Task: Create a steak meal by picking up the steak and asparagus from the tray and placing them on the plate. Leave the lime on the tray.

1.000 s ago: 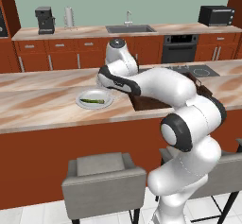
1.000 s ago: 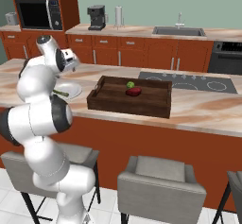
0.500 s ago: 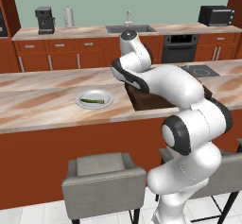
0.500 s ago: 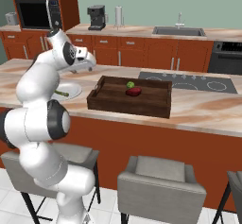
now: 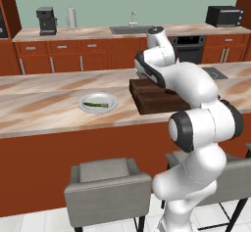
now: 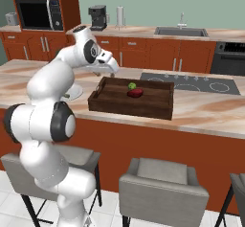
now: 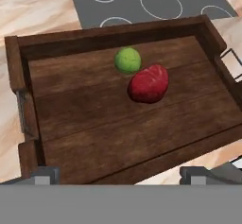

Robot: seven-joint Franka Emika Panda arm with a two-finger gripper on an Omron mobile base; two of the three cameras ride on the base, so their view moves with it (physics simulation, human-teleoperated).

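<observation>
The dark red steak lies near the middle of the brown wooden tray, touching or almost touching the round green lime behind it. Both also show in the right base view, the steak and the lime in the tray. On the pale plate, left of the tray, lies the thin green asparagus. My gripper hangs above the tray's left end. In the hand view the gripper is open, with nothing between its wide-apart fingertips.
A flat black cooktop is set into the counter just behind the tray. The marble island counter runs left and right of the plate. Grey stools stand below its front edge. Cabinets, a sink and a coffee machine line the back wall.
The arm has swung from over the plate to the right, and the hand now hangs over the tray's left end. Asparagus, steak and lime have not moved. The gripper stays open.
</observation>
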